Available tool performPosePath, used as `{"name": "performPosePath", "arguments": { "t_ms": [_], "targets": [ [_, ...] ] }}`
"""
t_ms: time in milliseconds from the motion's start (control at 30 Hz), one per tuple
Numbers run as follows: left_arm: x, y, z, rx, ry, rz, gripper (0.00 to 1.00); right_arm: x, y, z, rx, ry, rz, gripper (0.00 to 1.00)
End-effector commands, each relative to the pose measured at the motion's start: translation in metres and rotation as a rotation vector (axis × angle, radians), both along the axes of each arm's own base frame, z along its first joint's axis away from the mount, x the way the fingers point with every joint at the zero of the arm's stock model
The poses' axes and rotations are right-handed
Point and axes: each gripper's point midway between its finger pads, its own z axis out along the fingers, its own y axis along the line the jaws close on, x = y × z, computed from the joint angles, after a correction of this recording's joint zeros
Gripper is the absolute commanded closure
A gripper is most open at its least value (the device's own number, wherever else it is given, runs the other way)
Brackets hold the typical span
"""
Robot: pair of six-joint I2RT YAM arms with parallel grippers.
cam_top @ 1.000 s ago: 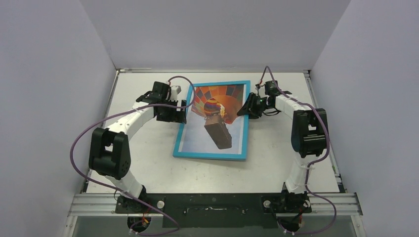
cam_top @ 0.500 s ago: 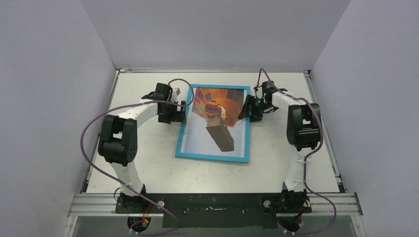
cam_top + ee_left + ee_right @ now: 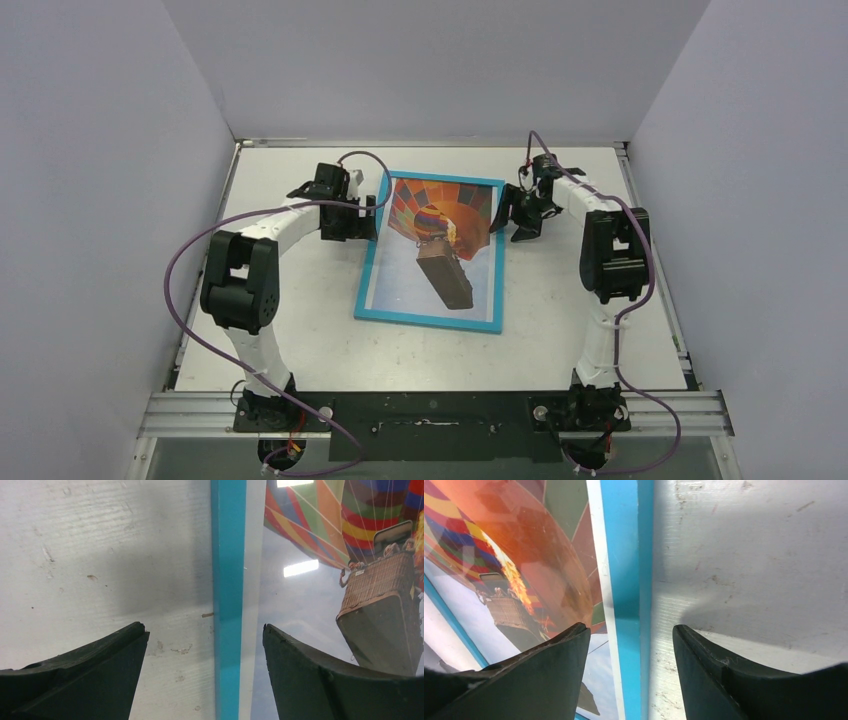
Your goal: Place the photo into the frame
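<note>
The frame (image 3: 428, 321), turquoise-blue, lies flat on the table with the hot-air balloon photo (image 3: 440, 250) showing inside it behind the pane. My left gripper (image 3: 368, 218) stands open over the frame's left edge. In the left wrist view the gripper (image 3: 202, 630) straddles the turquoise frame (image 3: 228, 580), with the photo (image 3: 350, 540) to the right. My right gripper (image 3: 512, 220) is open over the right edge. From the right wrist, that gripper (image 3: 629, 629) has the frame (image 3: 626, 555) between its spread fingers, the photo (image 3: 524, 545) on the left. Neither gripper holds anything.
The white table (image 3: 560, 330) is scuffed and boxed in by grey walls on three sides. A metal rail (image 3: 430, 410) with both arm bases runs along the near edge. Purple cables loop off both arms.
The right gripper's jaws have spread wide and drawn slightly back from the frame's right edge. The frame has shifted slightly on the table. The left gripper stays open at the left edge.
</note>
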Motion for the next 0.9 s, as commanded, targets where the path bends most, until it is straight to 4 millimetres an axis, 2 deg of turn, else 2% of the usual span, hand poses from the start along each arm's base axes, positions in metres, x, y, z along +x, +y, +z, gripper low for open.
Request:
{"name": "performPosePath", "arguments": {
  "t_ms": [0, 33, 67, 100, 233, 333, 433, 500, 633, 800, 867],
  "targets": [
    [0.033, 0.002, 0.035, -0.007, -0.116, 0.068, 0.18, 0.024, -0.015, 0.047, -0.064, -0.152, -0.058, 0.37],
    [0.034, 0.001, 0.039, -0.013, -0.121, 0.076, 0.16, 0.027, -0.018, 0.054, -0.075, -0.180, -0.080, 0.36],
    [0.035, 0.000, 0.043, -0.020, -0.126, 0.079, 0.07, 0.030, -0.023, 0.059, -0.100, -0.203, -0.108, 0.36],
    [0.035, -0.002, 0.050, -0.033, -0.134, 0.077, 0.03, 0.032, -0.032, 0.065, -0.139, -0.227, -0.147, 0.35],
    [0.030, -0.006, 0.075, -0.076, -0.171, 0.094, 0.03, 0.030, -0.048, 0.100, -0.198, -0.330, -0.250, 0.29],
    [0.025, 0.000, 0.102, -0.074, -0.250, 0.143, 0.03, 0.018, -0.063, 0.138, -0.276, -0.429, -0.286, 0.09],
    [0.011, 0.008, 0.138, -0.070, -0.375, 0.159, 0.03, 0.000, -0.084, 0.171, -0.383, -0.522, -0.356, 0.00],
    [-0.003, 0.018, 0.159, -0.054, -0.447, 0.187, 0.03, -0.023, -0.098, 0.187, -0.445, -0.560, -0.424, 0.00],
    [-0.041, 0.042, 0.196, -0.033, -0.529, 0.262, 0.03, -0.086, -0.126, 0.213, -0.551, -0.612, -0.565, 0.00],
    [-0.094, 0.075, 0.233, -0.006, -0.601, 0.352, 0.03, -0.153, -0.161, 0.255, -0.631, -0.680, -0.673, 0.00],
    [-0.114, 0.086, 0.242, -0.006, -0.630, 0.386, 0.03, -0.177, -0.175, 0.271, -0.665, -0.715, -0.721, 0.00]
  ]
}}
